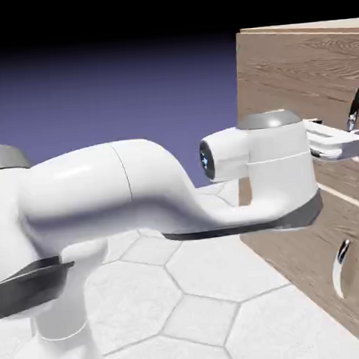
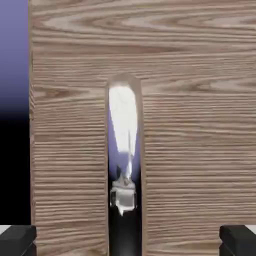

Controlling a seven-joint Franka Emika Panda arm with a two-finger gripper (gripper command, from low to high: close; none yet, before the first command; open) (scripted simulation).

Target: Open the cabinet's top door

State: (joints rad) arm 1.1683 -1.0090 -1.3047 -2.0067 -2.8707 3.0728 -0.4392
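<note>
The cabinet (image 1: pixel 281 76) is brown wood grain with paler streaks, and its top door (image 2: pixel 190 125) carries wavy light and dark bands. The door's handle (image 2: pixel 125 150) gleams silver with white, violet and black reflections. The arm (image 1: pixel 99 185) is glossy white with grey and black parts; the fingers (image 2: pixel 17 240) are dark. The floor (image 1: pixel 206 287) is pale grey, patterned with polygonal tiles in greyer outlines.

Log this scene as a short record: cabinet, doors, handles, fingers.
cabinet: brown wood grain
top door: closed
top handle: curved, silver, between the open fingers in the hand view
fingers: spread wide, not closed on the handle
lower door: closed
lower handle: smaller, silver
floor: pale tiles
</note>
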